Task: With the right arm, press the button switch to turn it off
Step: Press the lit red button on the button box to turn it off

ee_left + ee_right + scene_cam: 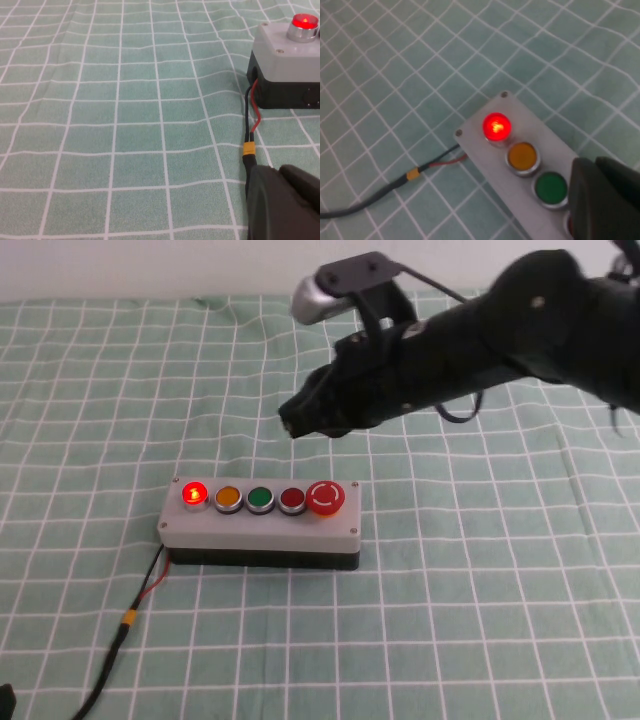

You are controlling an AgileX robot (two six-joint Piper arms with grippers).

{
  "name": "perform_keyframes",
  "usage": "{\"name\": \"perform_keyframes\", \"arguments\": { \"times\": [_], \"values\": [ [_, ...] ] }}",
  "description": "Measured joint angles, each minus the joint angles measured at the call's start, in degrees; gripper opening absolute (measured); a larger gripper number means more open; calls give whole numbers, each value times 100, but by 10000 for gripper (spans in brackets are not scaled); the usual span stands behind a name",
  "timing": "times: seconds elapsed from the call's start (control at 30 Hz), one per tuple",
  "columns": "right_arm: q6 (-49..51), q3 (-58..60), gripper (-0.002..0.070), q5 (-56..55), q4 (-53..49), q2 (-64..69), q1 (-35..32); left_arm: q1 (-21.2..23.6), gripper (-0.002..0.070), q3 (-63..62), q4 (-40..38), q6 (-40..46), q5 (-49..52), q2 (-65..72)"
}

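Note:
A grey switch box [262,527] lies on the checked cloth with a row of buttons on top. Its leftmost button [193,493] glows red; beside it are an orange button [228,497], a green one [260,499], a dark red one [292,499] and a large red mushroom button [326,498]. My right gripper [296,422] hangs shut in the air above and behind the box, touching nothing. In the right wrist view the lit button [497,126] is ahead of the shut right gripper [587,167]. My left gripper [276,174] rests shut near the cable, left of the box.
A black cable [128,625] with red wire and an orange connector [248,149] runs from the box's left end toward the front left corner. The green and white checked cloth [480,610] covers the whole table, and a pale wall stands behind it.

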Motion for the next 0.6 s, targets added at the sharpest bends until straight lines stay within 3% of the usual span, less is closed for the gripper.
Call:
{"name": "perform_keyframes", "arguments": {
  "times": [0.3,0.6],
  "values": [
    [879,-2145,-12,731,-1211,1510,788,0,-3,0,0,0,0,0],
    [1081,-3233,-12,974,-1645,2441,1146,0,-3,0,0,0,0,0]
  ]
}}
